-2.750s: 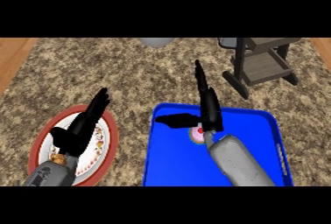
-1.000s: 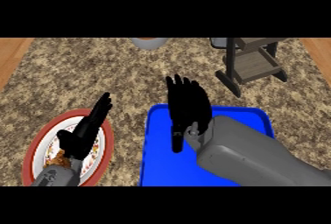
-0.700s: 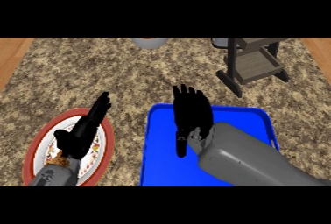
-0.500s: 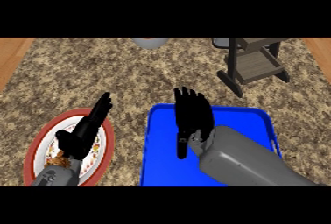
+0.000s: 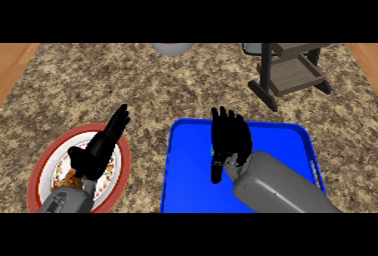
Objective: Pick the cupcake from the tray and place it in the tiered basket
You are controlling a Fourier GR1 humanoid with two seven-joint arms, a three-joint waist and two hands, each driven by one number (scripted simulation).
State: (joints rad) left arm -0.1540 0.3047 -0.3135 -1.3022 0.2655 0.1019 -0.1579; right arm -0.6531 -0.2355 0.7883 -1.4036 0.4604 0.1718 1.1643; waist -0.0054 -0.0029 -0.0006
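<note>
On the left, the left hand [image 5: 100, 147] rests flat with straight fingers over a red-rimmed plate [image 5: 37, 172], holding nothing; in the middle, the right hand [image 5: 229, 137] hangs over the blue tray [image 5: 188, 190], fingers straight; the cupcake is hidden under it, so I cannot tell if it is touched. If the hand closes off-centre, the cupcake could tip. The tiered basket [image 5: 291, 75] stands far right.

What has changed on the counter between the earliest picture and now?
The right hand has turned palm-down and lowered over the blue tray, hiding the cupcake seen earlier. The left hand still rests open over the red-rimmed plate; the tiered basket is unmoved.
</note>
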